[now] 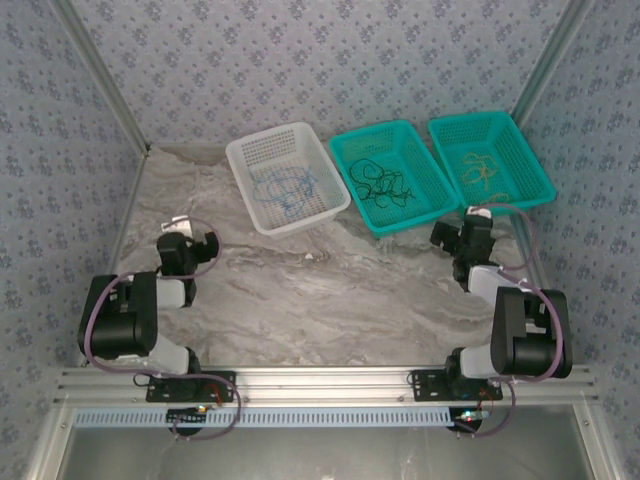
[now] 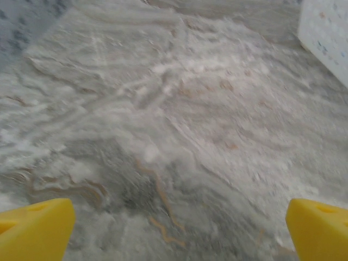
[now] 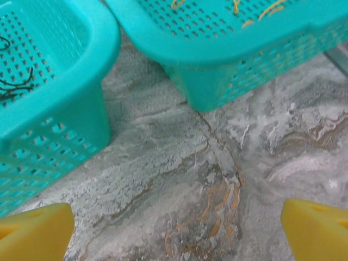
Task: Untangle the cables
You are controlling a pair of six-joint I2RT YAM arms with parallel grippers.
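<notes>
Top cam sits high up behind both arm bases, tilted down and forward, so it catches the whole worktop [image 1: 330, 300] from far off. Left wrist cam hangs right over the left gripper [image 2: 174, 231], low and close on the marble ahead of it, with a white basket [image 2: 326, 32] corner front-right. Right wrist cam sits over the right gripper [image 3: 174, 231], really close to two teal baskets [image 3: 70, 125] just ahead. The top view covers both patches.

3 baskets [image 1: 370, 131] stand side by side across the table's [image 1: 330, 290] far side, cables [image 1: 383, 183] lying in each.
</notes>
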